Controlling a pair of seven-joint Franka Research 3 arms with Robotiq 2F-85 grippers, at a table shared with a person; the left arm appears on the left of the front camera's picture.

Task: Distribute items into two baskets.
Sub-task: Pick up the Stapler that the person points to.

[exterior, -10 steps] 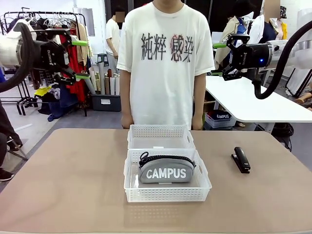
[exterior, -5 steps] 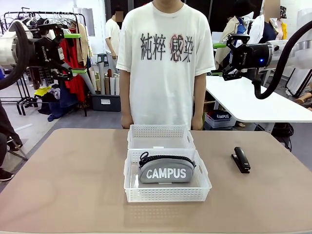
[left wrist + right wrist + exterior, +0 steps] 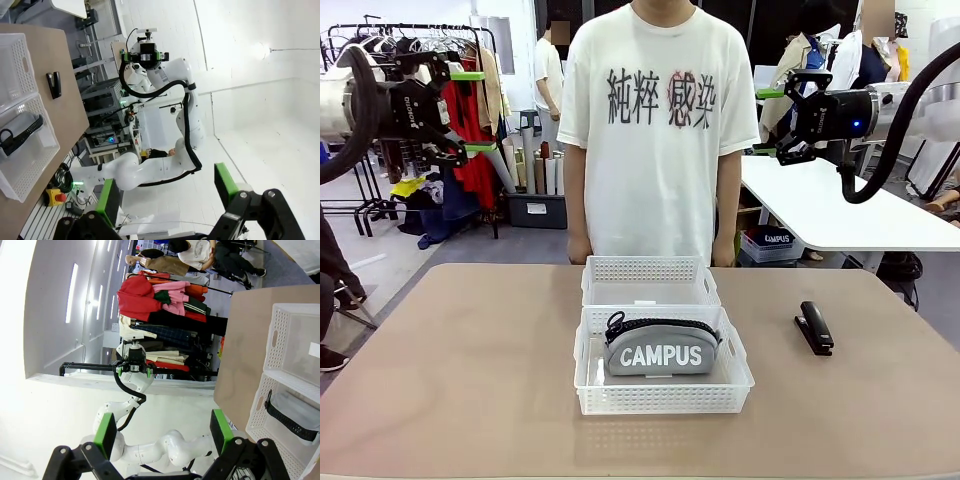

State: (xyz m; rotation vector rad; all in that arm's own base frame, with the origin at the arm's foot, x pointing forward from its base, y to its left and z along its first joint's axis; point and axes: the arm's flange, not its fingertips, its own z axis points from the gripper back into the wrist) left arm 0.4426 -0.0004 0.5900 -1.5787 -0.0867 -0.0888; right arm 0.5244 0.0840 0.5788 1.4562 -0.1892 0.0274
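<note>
Black left hand (image 3: 475, 111) has drawn back leftward.

Glossy white left arm (image 3: 332, 105) and right arm (image 3: 940, 115), each trailing a thick black ribbed cable (image 3: 365, 125). Left end effector (image 3: 473, 111) and right end effector (image 3: 767, 122) are black with green pads (image 3: 467, 75). A blue light (image 3: 857, 125) glows at the right wrist.

Left claw (image 3: 165, 176) spread wide; pouch (image 3: 22, 133) in basket (image 3: 31, 174); stapler (image 3: 53, 85) on table (image 3: 57, 47).

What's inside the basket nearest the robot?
A grey CAMPUS pouch lies inside the near basket. The floor under the pouch is covered, so anything beneath it can't be seen.
</note>
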